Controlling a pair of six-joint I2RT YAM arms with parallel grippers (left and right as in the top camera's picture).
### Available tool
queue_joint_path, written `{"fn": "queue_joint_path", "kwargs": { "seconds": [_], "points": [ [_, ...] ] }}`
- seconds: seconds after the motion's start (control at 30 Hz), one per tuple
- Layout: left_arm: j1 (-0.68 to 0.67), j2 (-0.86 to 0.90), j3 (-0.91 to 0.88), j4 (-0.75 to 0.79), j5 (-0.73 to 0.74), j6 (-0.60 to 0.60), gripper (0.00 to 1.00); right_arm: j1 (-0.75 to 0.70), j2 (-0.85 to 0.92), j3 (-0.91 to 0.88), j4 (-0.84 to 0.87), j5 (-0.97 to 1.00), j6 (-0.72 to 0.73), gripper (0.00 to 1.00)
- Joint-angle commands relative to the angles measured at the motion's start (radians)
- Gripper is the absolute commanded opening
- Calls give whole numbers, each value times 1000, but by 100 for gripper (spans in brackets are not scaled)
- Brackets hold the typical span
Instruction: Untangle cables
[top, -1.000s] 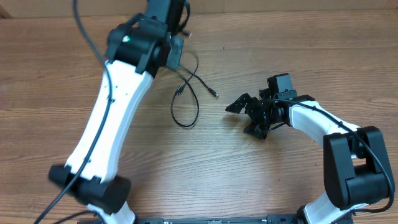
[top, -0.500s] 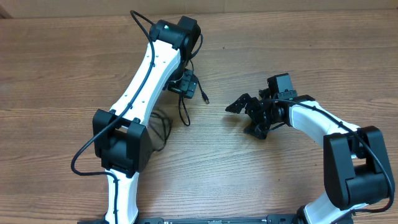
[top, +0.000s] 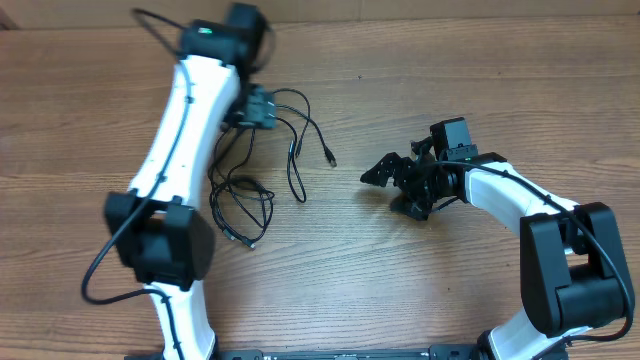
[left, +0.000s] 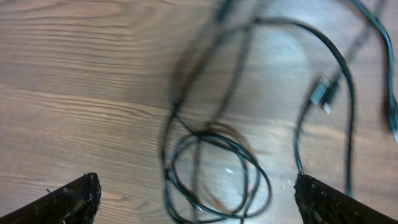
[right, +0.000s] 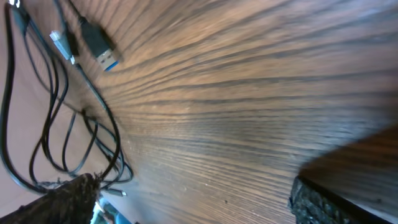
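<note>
Left fingers (left: 68, 200) moved up-left, spread | cables (top: 268, 198) sprawl further left | right fingers (right: 65, 198) spread

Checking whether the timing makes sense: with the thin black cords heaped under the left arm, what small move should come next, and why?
Probably move the left gripper away up-left, clear of the thin black plug-ended cables. Its jaws stand open above their coiled loops, holding nothing; the open right gripper sits apart from them.
</note>
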Motion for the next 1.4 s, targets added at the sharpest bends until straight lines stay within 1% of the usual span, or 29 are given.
{"fn": "queue_joint_path", "kwargs": {
  "seconds": [0.0, 0.17, 0.23, 0.4, 0.47, 0.67, 0.73, 0.97, 1.2, 1.37],
  "points": [
    [92, -51, 12, 19, 70, -8, 99, 5, -6, 27, -4, -35, -111, 94],
    [198, -51, 12, 27, 185, 110, 99, 11, -6, 136, -106, -23, -219, 94],
    [237, -51, 12, 27, 206, 130, 100, 28, -6, 210, -177, 29, -255, 95],
    [284, -51, 12, 26, 202, 131, 99, 117, -6, 367, -294, 176, -303, 98],
    [296, -51, 12, 32, 192, 130, 100, 156, -6, 402, -309, 204, -327, 99],
    [330, -51, 12, 70, 204, 31, 99, 278, -6, 428, -295, 245, -376, 99],
    [330, -51, 12, 78, 205, 18, 100, 316, -6, 428, -292, 259, -393, 99],
    [327, -51, 12, 79, 205, 18, 100, 444, -6, 428, -253, 314, -417, 99],
    [327, -51, 12, 80, 205, 18, 100, 536, -6, 428, -231, 385, -417, 99],
    [327, -51, 12, 80, 204, 18, 100, 575, -6, 427, -145, 385, -417, 99]
  ]
}}
